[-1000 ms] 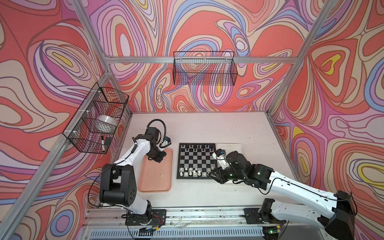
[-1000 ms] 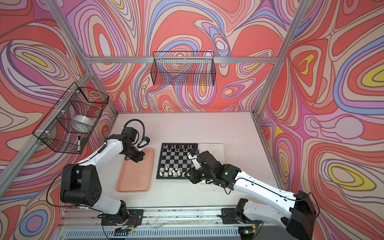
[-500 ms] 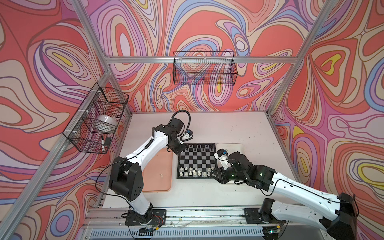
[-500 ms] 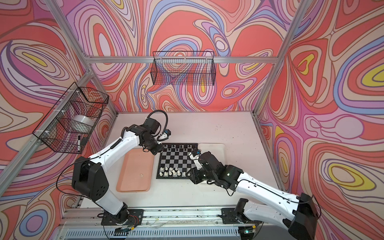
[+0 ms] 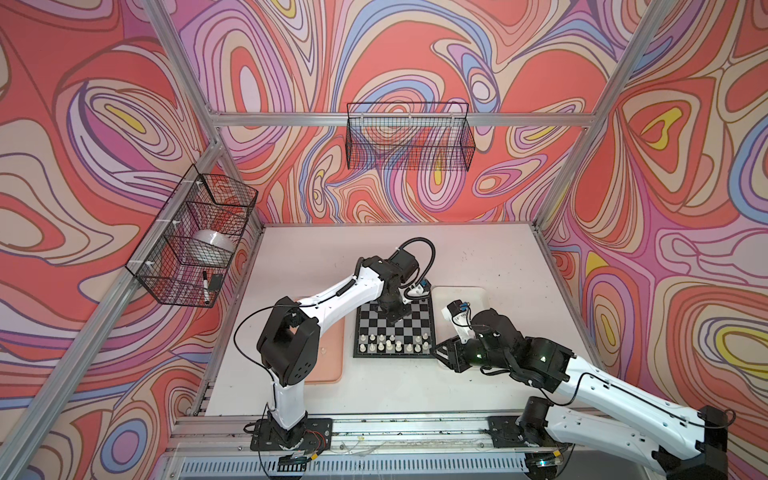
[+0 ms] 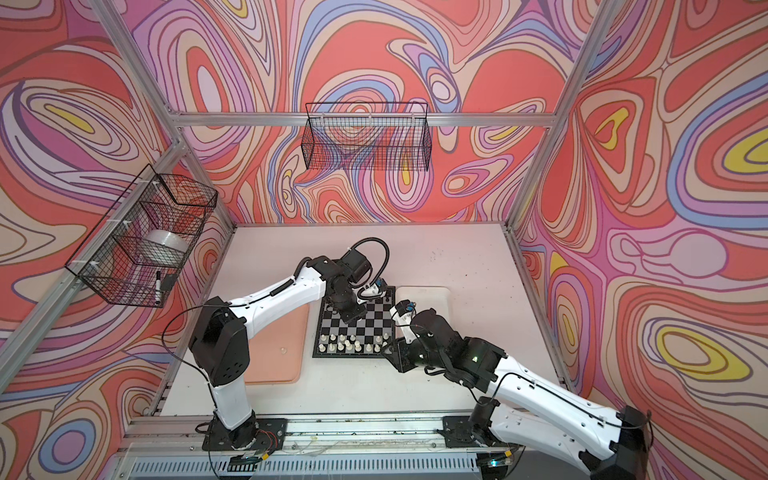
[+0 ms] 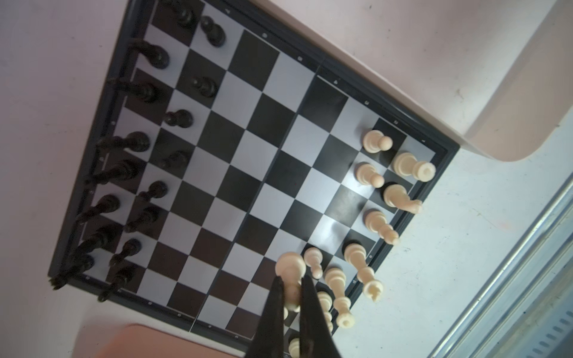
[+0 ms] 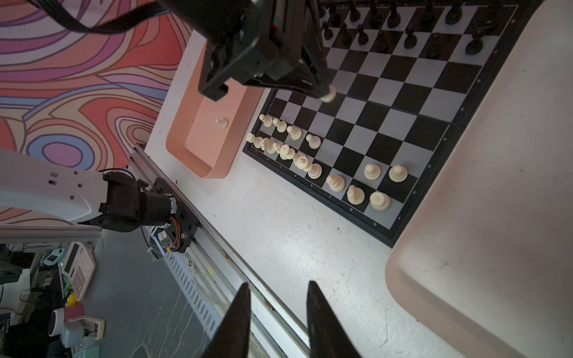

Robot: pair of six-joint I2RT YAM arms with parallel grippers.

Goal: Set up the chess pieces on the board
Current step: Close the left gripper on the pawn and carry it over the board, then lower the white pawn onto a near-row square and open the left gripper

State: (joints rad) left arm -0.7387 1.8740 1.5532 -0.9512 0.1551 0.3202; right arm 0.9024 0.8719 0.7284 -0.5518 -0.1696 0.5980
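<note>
We see the board point(image 5: 409, 328) lying flat on the tabletop, nearer its front edge than its back, between a pink tray point(image 5: 332, 365) on its left and a white tray point(image 5: 457, 291) touching its right side. The black chess pieces point(image 8: 387, 31) fill the board's two far rows. The white chess pieces point(image 8: 310, 161) stand along the near edge: a full back row, and ahead of it a pawn row with two bare squares among its pawns. The left gripper point(image 7: 291, 279) reaches in from the left and hangs over the board's middle squares, its fingers point(image 7: 274, 297) pinched tight on a cream-white piece point(image 7: 290, 268). In the right wrist view we find that same piece at the fingertips above the checks, apart from the white rows. We cannot tell which chessman it is. One white pawn point(image 8: 222, 122) stands alone inside the pink tray, toward the side next to the board. The right gripper point(image 8: 278, 288) hangs high just off the board's near right corner, beside the white tray's front end. Its jaws are parted and hold nothing, with bare tabletop and the front rail beneath them.
</note>
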